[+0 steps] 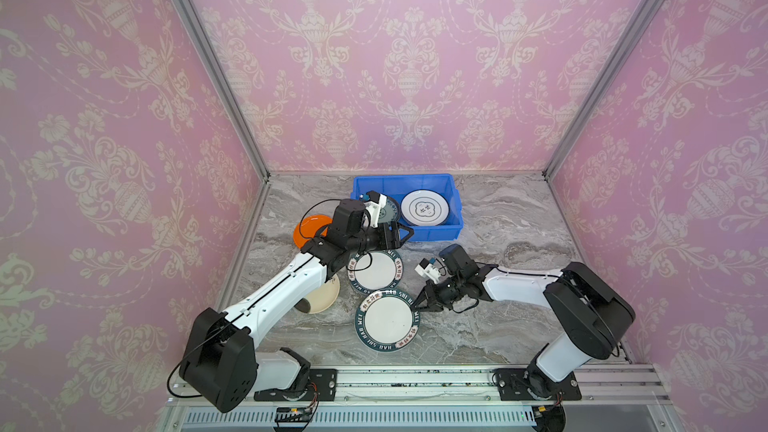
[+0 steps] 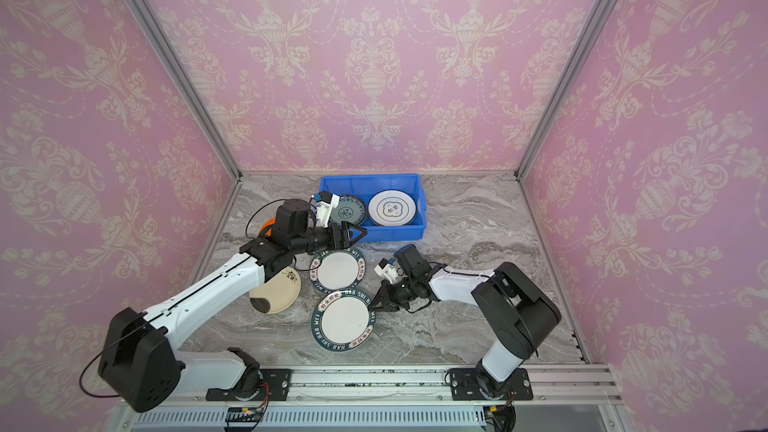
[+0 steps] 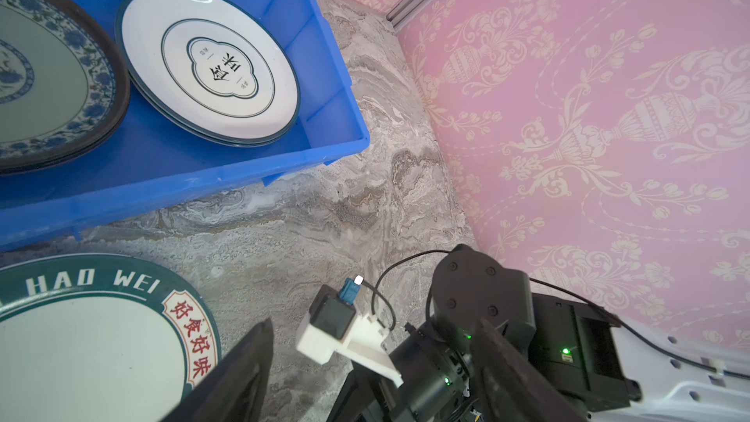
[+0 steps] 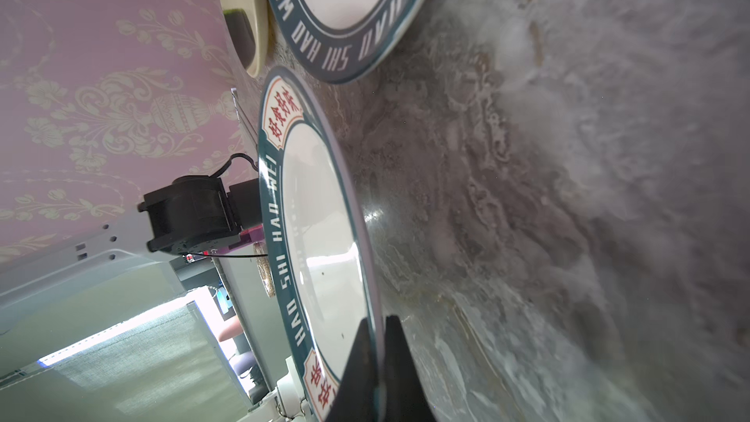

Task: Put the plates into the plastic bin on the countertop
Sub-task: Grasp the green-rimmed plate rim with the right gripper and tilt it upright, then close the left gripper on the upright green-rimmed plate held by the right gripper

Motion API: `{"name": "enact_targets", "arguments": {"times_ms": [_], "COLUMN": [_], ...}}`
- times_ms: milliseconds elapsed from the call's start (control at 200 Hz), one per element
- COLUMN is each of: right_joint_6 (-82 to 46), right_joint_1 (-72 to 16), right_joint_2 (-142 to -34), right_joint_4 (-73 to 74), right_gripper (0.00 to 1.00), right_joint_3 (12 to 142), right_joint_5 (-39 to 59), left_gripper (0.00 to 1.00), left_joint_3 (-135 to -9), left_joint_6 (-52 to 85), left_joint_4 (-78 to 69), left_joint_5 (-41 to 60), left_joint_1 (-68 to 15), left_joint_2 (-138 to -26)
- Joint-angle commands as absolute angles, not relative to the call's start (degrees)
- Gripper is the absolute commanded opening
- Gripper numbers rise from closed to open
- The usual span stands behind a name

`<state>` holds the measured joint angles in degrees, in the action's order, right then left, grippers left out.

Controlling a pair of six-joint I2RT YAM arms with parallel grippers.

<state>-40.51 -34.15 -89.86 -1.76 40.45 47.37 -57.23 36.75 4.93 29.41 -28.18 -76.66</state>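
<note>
While left gripper (image 1: 405,231) gapes near bin (image 1: 436,233), right gripper (image 1: 418,305) pinches rim of teal-rimmed plate (image 1: 387,321).

bin (image 1: 432,233): blue | countertop (image 1: 519,218): grey marble | front plate (image 1: 387,321): teal-rimmed white

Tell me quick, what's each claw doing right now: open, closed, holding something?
Left gripper: open, holding nothing.
Right gripper: shut on the rim of the nearer teal-rimmed plate.

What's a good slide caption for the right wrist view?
Right tool pinches the rim of a teal-lettered plate just above the marble countertop.
</note>
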Motion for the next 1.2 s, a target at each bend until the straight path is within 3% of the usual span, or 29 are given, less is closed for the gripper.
{"name": "enact_targets", "arguments": {"times_ms": [0,325,680,921,1196], "right_joint_6": [-35.04,-31.43,-44.57,-50.91,-49.67], "right_joint_1": [-29.99,-16.92,-6.91,-5.20,-5.10], "right_joint_2": [-82.72,-73.27,-72.74,-74.70,-76.64], "right_joint_4": [-13.07,-24.64,-5.96,4.11,3.21], "right_gripper": [0.00,0.00,0.00,0.00,0.00], "right_joint_3": [42.46,51.16,49.70,47.90,48.49], "right_joint_5": [46.92,44.27,48.44,48.19,47.02], "left_gripper": [0.78,0.75,0.58,0.40,0.18], "left_joint_3": [-60.19,-63.26,-62.23,-61.86,-61.91], "left_joint_6": [33.08,34.54,39.21,42.62,44.47], "left_joint_4": [6.18,1.27,-4.01,-8.30,-10.02], "left_joint_5": [31.20,32.96,36.94,39.02,39.42], "left_joint_1": [-27.03,-25.47,-24.18,-23.82,-23.03], "left_joint_2": [-78.47,-82.91,-87.26,-90.96,-92.70]}}
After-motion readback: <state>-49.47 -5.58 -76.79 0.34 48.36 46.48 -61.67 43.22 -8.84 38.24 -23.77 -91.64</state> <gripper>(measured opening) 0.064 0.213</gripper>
